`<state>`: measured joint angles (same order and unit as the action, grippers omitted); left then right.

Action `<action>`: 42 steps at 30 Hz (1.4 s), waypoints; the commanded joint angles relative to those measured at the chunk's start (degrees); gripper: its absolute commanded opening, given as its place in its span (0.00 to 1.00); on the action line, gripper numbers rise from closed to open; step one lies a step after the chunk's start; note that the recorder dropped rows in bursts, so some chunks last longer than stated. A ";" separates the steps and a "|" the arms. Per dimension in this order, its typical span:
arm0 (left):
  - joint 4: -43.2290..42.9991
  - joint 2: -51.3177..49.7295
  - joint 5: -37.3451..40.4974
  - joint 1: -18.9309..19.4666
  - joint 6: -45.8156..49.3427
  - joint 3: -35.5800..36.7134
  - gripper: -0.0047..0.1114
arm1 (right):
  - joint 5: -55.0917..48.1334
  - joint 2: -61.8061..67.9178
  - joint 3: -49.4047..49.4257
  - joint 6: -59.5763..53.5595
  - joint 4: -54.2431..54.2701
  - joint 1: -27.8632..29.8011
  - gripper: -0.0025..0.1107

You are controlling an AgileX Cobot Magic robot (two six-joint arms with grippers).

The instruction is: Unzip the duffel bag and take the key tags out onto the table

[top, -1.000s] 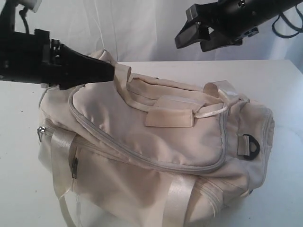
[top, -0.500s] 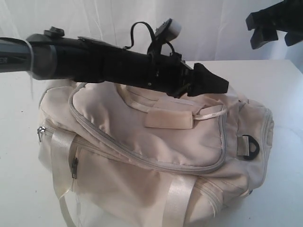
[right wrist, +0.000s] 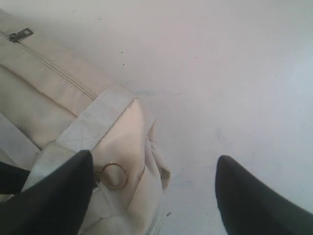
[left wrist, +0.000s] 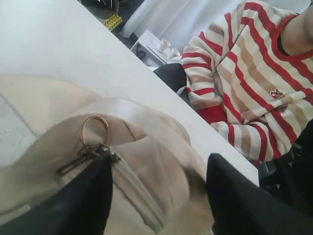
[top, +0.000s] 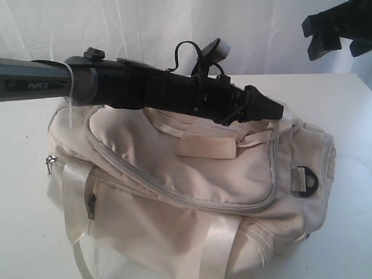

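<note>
Now the left arm comes in from the table's left edge and lies stretched over the top of the duffel bag. The bag rests across the middle of the table and reaches toward its near edge. A second ago the left gripper was at the bag's left rear part, by the handle. It has since swept about half the length of the bag and dropped lower, so its tip is now at the bag's right part.

In the left wrist view its jaws stand well apart with nothing gripped between them. Bag fabric fills the gap, and one of the fingers sits just beside the ring pull at the head of the zipper. The zipper looks fully closed.

The key tags are nowhere in view. They are presumably inside the bag, so the unzipping has not begun. The sweep reads as lining up on that pull, and the jaws would need to shift slightly toward the ring before pinching it.

Furthest right, the right gripper has drawn back from above the bag's middle to high over the table's far right corner. It hangs there wide open and empty, leaving the bag to the other arm.
</note>
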<state>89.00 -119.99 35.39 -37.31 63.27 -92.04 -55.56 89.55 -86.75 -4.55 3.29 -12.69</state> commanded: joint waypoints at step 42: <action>-0.10 4.76 -7.54 3.32 -10.36 -1.26 0.04 | 8.59 -0.03 8.76 0.25 2.85 0.23 0.45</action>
<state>88.24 -117.53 24.64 -35.55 52.83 -93.08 -50.51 89.55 -80.29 -4.55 3.97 -12.69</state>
